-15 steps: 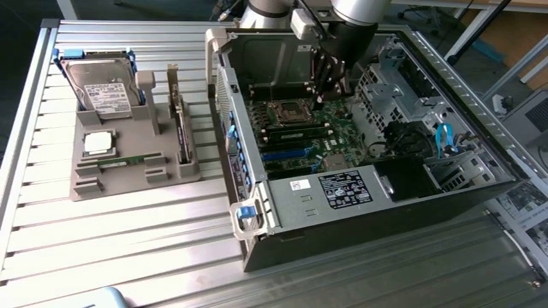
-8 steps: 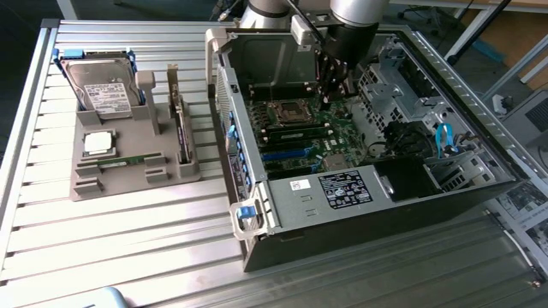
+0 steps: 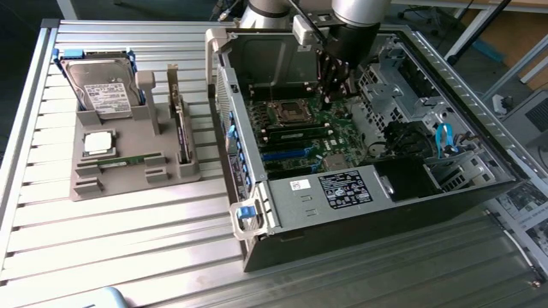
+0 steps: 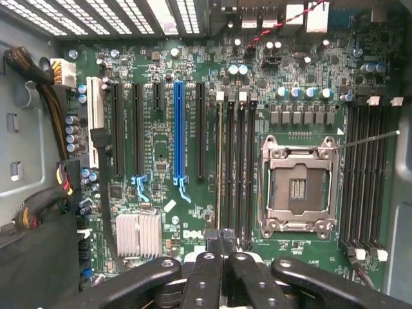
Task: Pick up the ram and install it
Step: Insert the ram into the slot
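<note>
A thin green ram (image 4: 220, 167) stands edge-on in the memory slot nearest the blue expansion slot (image 4: 179, 129). In the exterior view the ram (image 3: 297, 136) is a long dark stick beside the processor socket (image 3: 285, 114). My gripper (image 4: 222, 243) hangs inside the open computer case, over the near end of that slot. Its fingertips are pressed together with nothing between them, and I cannot tell whether they touch the stick. From outside, the gripper (image 3: 335, 95) reaches down over the motherboard from the case's far side.
The case walls (image 3: 231, 128) and the drive cage (image 3: 402, 96) box in the arm. Black and yellow cables (image 4: 45, 71) run along one side of the board. A grey fixture (image 3: 102, 186) at the exterior view's left holds a hard drive (image 3: 102, 90), a silver chip (image 3: 99, 142) and an upright card (image 3: 179, 128).
</note>
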Robot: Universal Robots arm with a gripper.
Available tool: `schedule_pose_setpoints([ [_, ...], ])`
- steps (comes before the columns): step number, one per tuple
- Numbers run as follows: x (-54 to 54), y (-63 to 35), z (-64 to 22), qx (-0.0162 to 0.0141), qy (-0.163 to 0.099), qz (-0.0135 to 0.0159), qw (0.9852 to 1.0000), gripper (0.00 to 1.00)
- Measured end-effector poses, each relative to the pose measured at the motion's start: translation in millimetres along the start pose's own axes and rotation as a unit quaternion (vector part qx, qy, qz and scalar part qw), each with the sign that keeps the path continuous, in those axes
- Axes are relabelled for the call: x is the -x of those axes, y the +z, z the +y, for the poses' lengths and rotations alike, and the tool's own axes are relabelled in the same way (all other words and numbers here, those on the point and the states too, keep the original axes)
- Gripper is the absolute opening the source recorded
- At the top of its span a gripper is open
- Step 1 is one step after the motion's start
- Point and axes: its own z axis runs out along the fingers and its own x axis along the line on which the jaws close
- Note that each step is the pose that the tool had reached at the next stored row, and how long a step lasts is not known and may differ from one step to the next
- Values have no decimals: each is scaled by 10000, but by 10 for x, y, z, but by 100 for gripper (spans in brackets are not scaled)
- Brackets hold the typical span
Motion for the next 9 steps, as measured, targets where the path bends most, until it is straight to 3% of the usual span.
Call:
schedule_pose_setpoints([
  [9,-1,10,-116,0,0,1,10000,11],
])
